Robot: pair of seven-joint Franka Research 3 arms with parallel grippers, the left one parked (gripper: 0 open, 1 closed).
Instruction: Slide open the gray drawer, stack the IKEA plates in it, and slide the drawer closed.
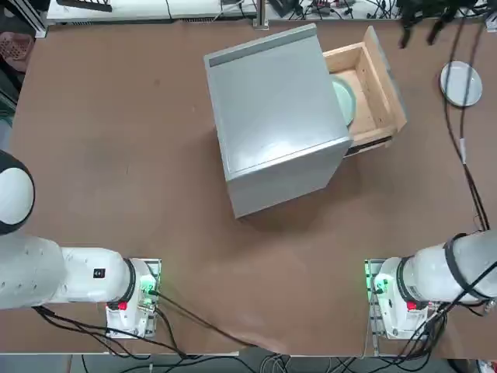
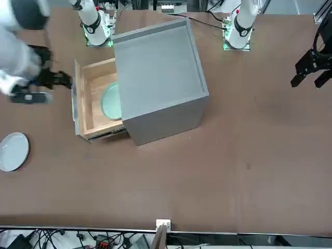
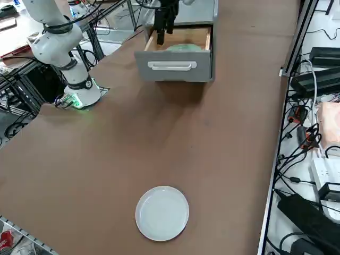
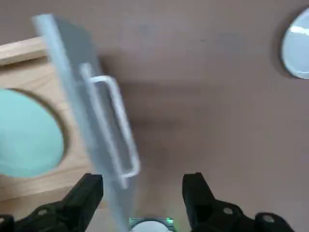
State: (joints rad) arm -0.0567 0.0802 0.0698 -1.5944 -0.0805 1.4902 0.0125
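The gray drawer (image 1: 373,85) stands pulled out of the big gray cabinet (image 1: 272,116). Its wood-sided tray (image 2: 93,101) holds the mint green IKEA plate (image 1: 344,101), also seen in the front view (image 2: 110,101) and right side view (image 3: 183,48). The white-gray IKEA plate (image 1: 461,83) lies alone on the table, well away from the drawer (image 3: 162,212). My right gripper (image 4: 142,193) hovers open and empty above the drawer's gray front panel and handle (image 4: 113,125). In the other views the gripper (image 2: 49,85) (image 3: 166,26) sits above the drawer's outer end.
The brown table (image 1: 116,155) stretches wide around the cabinet. Cables and power strips (image 3: 319,159) lie beyond the table's edge on my right side. The right arm's base (image 1: 392,291) stands at the near edge.
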